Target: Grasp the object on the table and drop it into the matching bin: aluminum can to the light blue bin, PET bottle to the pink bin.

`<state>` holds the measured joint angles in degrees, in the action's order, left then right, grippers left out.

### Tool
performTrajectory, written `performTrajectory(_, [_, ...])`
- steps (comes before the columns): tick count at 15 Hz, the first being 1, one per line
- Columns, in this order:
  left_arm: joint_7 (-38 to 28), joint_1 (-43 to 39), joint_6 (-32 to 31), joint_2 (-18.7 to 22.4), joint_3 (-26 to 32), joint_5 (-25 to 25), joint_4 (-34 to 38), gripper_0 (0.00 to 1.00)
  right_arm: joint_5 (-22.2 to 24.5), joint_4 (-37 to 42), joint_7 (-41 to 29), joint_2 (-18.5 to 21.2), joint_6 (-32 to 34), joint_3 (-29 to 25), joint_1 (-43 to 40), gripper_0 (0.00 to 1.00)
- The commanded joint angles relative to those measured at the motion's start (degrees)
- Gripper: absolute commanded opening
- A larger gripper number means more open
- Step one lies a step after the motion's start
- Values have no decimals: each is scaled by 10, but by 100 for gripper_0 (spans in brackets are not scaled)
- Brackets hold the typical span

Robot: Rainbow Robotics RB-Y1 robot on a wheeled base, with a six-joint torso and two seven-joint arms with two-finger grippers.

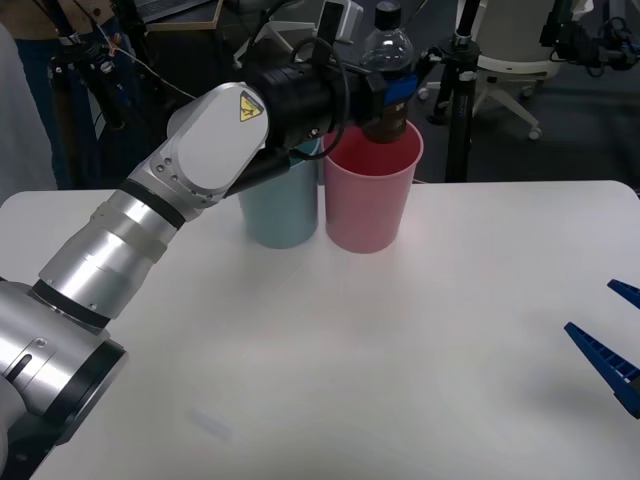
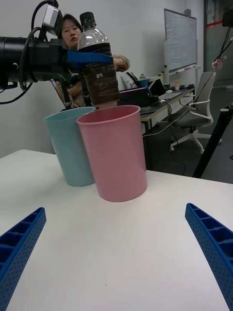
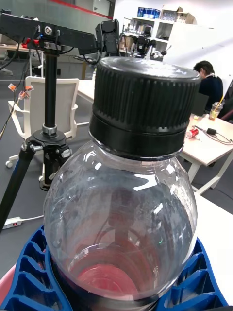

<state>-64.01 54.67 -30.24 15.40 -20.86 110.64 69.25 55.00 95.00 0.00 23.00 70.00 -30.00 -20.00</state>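
The PET bottle (image 1: 387,70), clear with a black cap and a dark brown lower band, hangs upright over the mouth of the pink bin (image 1: 372,190). My left gripper (image 1: 392,95) is opening around its middle, reaching across from the left. In the right wrist view the bottle (image 2: 98,63) has its base just above the pink bin's (image 2: 115,153) rim. The left wrist view looks down on the cap (image 3: 143,104) with blue fingers (image 3: 29,272) hugging the bottle's body. The light blue bin (image 1: 280,205) stands touching the pink one's left side. My right gripper (image 1: 612,340) rests open at the table's right edge.
The white table (image 1: 400,380) stretches wide in front of the bins. A black tripod (image 1: 460,90) and an office chair (image 1: 510,60) stand behind the table's far edge. A standing person is beyond the bins in the right wrist view.
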Motion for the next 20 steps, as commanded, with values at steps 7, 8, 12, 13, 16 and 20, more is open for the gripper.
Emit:
performTrajectory(7, [3, 0, 0, 1, -1, -5, 0, 100, 0, 0, 0, 0, 0, 0, 0, 100])
performTrajectory(8, [3, 0, 0, 1, -1, -6, 0, 100, 0, 0, 0, 0, 0, 0, 0, 100])
performTrajectory(12, [5, 0, 0, -1, -1, -10, 1, 100, 0, 0, 0, 0, 0, 0, 0, 100])
performTrajectory(13, [6, 0, 0, -1, -1, -10, 1, 100, 0, 0, 0, 0, 0, 0, 0, 100])
performTrajectory(16, [6, 0, 0, -1, -1, -13, 1, 100, 0, 0, 0, 0, 0, 0, 0, 100])
performTrajectory(20, [19, 0, -1, 8, -1, -43, 7, 100, 0, 0, 0, 0, 0, 0, 0, 100])
